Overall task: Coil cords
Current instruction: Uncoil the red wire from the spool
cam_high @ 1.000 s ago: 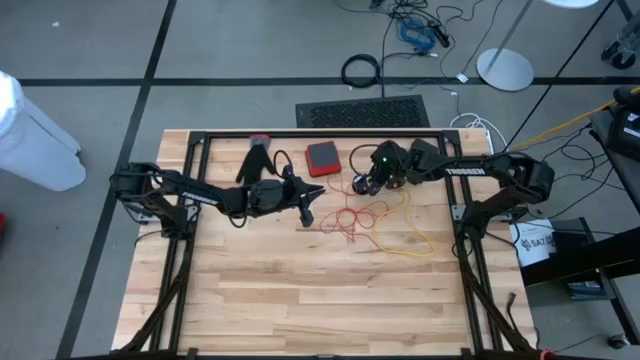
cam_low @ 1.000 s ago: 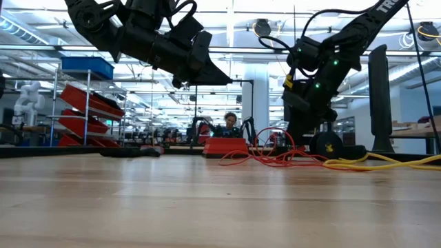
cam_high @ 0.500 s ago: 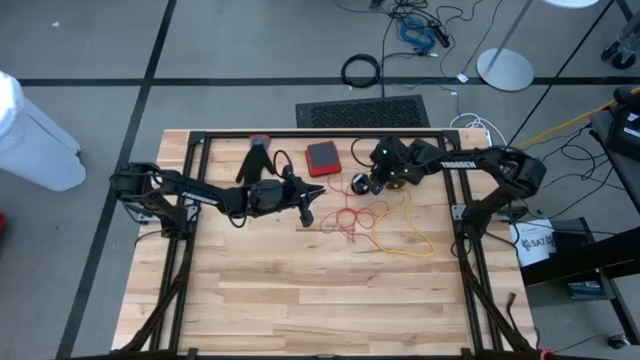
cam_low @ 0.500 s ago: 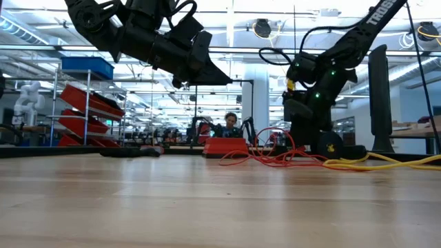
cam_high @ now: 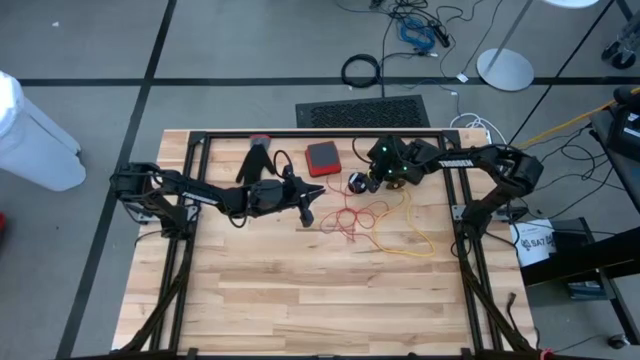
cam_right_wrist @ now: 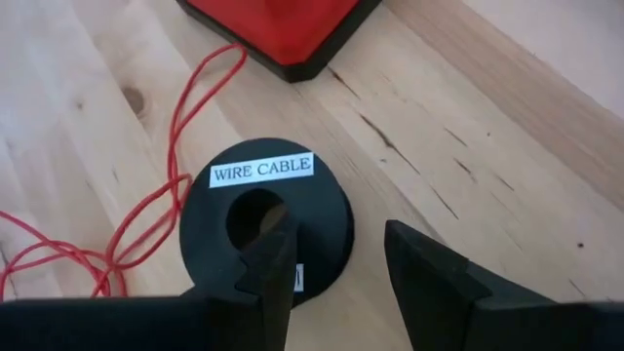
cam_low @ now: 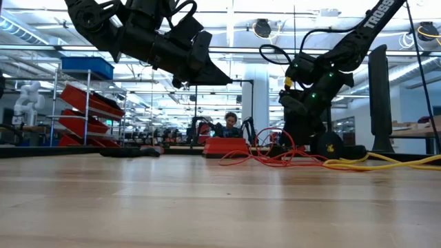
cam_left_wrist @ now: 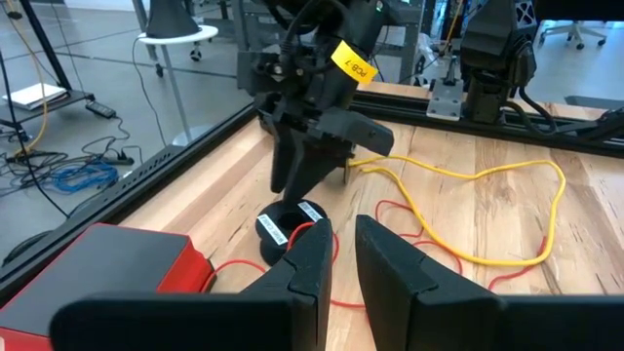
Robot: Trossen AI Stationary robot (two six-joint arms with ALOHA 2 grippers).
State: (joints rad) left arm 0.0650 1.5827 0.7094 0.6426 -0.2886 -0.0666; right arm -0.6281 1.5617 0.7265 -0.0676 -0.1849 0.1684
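Observation:
A loose red cord (cam_high: 350,218) and a yellow cord (cam_high: 412,232) lie tangled on the wooden table, right of centre. Just beyond them lies a flat black spool (cam_right_wrist: 265,226) labelled WIRE CABLE, with the red cord (cam_right_wrist: 175,127) running up beside it. My right gripper (cam_right_wrist: 336,263) is open and slants down over the spool. One of its fingers (cam_right_wrist: 273,255) is over the spool's centre hole, the other (cam_right_wrist: 424,268) outside the rim. My left gripper (cam_high: 306,212) hovers above the table left of the cords, its fingers (cam_left_wrist: 310,263) a narrow gap apart, holding nothing. My right gripper comes at the black spool from above, slanting down, with the spool's ring wall (cam_right_wrist: 327,219) between its open fingers. I cannot tell whether either finger touches it. The spool lies flat on the table.
A red box (cam_high: 322,158) stands just beyond the spool, and a dark glove-like thing (cam_high: 258,158) lies at the far left. A black frame rail (cam_high: 320,135) borders the table. Bare wood (cam_high: 320,300) stretches toward the near edge.
My right gripper has sunk toward the black spool and tipped further downward, staying open. The cords and the spool lie as before.

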